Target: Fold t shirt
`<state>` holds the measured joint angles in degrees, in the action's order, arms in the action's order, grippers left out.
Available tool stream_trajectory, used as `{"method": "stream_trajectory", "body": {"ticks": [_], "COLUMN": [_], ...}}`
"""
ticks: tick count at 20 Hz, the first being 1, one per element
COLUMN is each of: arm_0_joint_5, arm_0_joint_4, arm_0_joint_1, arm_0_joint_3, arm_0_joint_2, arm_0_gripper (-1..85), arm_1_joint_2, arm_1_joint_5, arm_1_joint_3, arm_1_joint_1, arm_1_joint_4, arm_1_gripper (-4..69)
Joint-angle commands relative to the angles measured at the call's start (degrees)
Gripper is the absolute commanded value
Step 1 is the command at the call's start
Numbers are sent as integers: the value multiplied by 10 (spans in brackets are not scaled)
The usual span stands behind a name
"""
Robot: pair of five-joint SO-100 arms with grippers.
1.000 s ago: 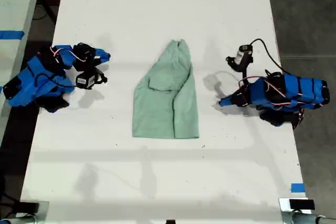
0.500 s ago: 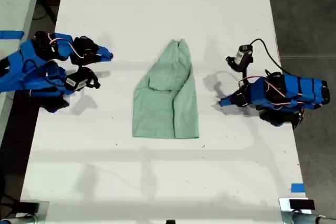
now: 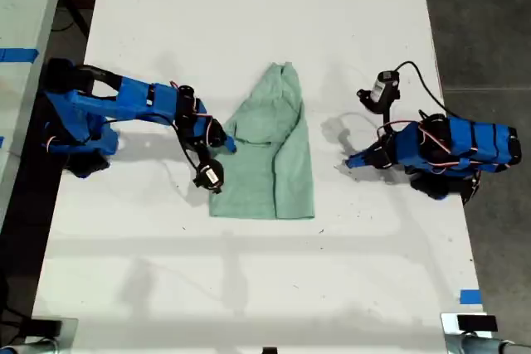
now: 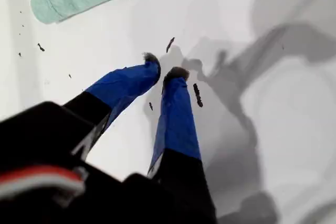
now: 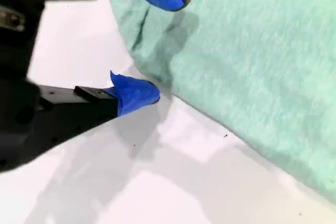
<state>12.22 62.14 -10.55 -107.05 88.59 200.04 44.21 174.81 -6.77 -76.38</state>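
T shirt (image 3: 265, 153), pale mint-green wrinkled fabric, lies mid-table on the white table (image 3: 249, 288). At its edge toward the exterior view's left, my second gripper (image 5: 157, 43) gapes wide, one tip over the cloth, holding nothing. Well apart at the exterior view's right, my first gripper (image 4: 163, 73) rests nearly closed and empty beside a black cable (image 3: 419, 80).

A white tabletop (image 3: 249, 6) carries the pale mint-green t shirt (image 3: 267, 151), lying wrinkled and folded lengthwise at its middle; small dark specks dot the surface.
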Motion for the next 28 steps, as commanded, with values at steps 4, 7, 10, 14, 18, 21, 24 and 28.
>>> {"method": "stream_trajectory", "body": {"ticks": [4,7,10,14,18,21,24,28], "arm_0_joint_5": [142,173,160,131,104,90,76,13], "arm_0_joint_4": [-2,16,11,12,16,78,163,272], "arm_0_joint_1": [80,99,86,77,76,76,83,86], "arm_0_joint_3": [68,85,91,115,136,200,294,484], "arm_0_joint_2": [-27,-29,-67,-108,-121,-123,-131,-140], "arm_0_gripper": [218,125,35,183,-3,-3,-3,-3], "arm_1_joint_2": [7,7,7,7,7,7,7,7], "arm_1_joint_5": [9,9,9,9,9,9,9,9], "arm_1_joint_3": [32,32,32,32,32,32,32,32], "arm_1_joint_1": [-4,-4,-4,-4,-4,-4,-4,-4], "arm_1_joint_4": [-1,-1,-1,-1,-1,-1,-1,-1], "arm_1_gripper": [50,50,50,50,50,50,50,50]}}
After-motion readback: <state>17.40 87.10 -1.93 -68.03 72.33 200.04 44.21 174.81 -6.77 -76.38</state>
